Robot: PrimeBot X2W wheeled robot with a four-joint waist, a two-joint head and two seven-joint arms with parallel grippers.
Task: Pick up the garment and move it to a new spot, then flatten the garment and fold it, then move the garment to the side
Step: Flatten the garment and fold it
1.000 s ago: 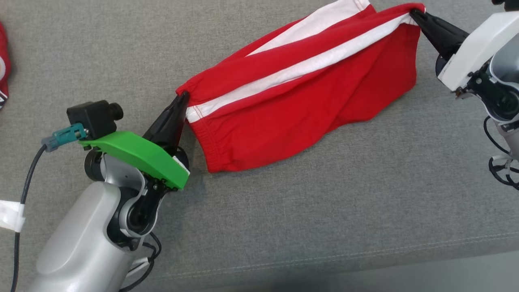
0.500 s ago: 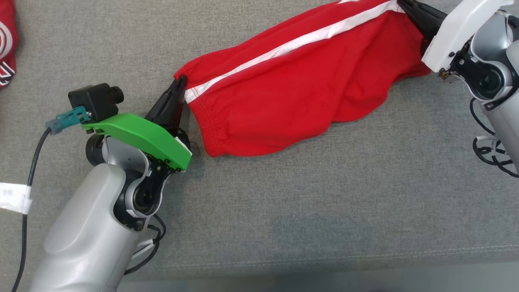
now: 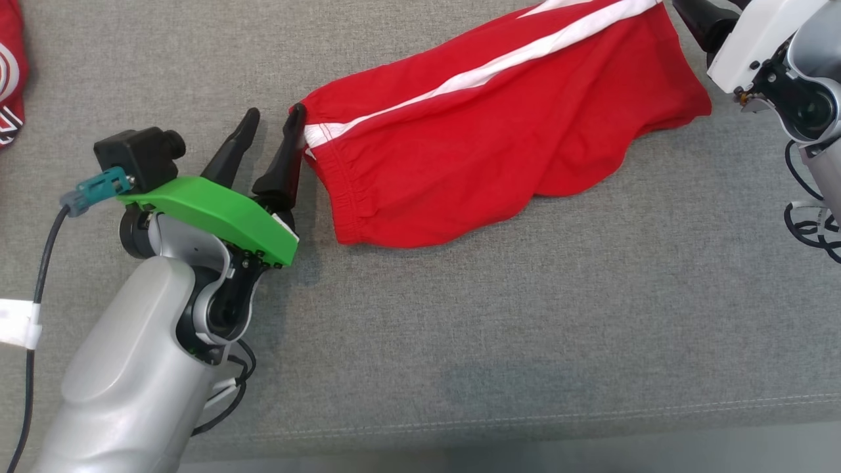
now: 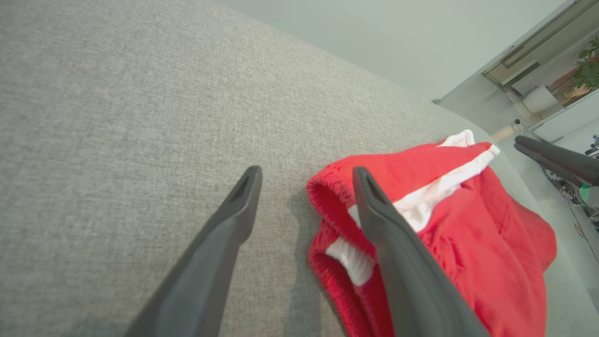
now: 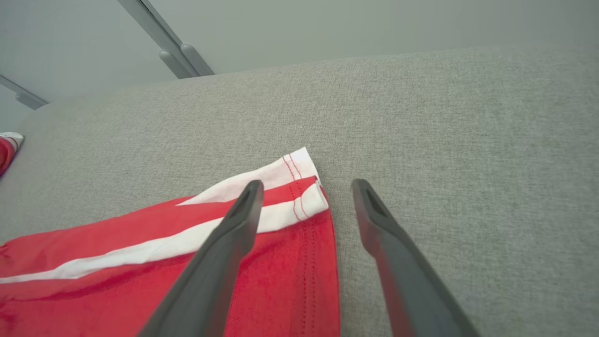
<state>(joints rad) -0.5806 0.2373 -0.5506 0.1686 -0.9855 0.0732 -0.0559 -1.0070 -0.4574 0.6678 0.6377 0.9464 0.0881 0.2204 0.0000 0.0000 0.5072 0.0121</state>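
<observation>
The garment (image 3: pixel 499 125) is a pair of red shorts lying on the grey cloth worktop (image 3: pixel 525 315), stretched out on a slant from the middle left of the head view up to its top right corner; a white stripe (image 3: pixel 499 62) runs along its upper edge from one end to the other, and a second white band shows at the far end beside it. The gathered elastic waistband (image 3: pixel 341 190) forms the near left end, puckered and stitched in red; the lower edge sags in soft curves, with a fold bulging down near the middle and a few long creases across the red cloth. The far end is a straight hem with red stitching over the white corner (image 5: pixel 299 187).

The left pincer (image 3: pixel 276 112) is spread wide; its inner finger stands just beside the waistband's upper corner, and the gap between the two fingers lies over bare grey cloth; whether that finger touches the garment I cannot tell. The right pincer (image 5: pixel 308 183) is spread as well; one finger hangs over the striped corner of the hem and the other over bare worktop, with the hem's edge in the gap between them.

Another red piece of clothing (image 3: pixel 10 79) with white markings lies at the far left edge, well apart from the shorts.
</observation>
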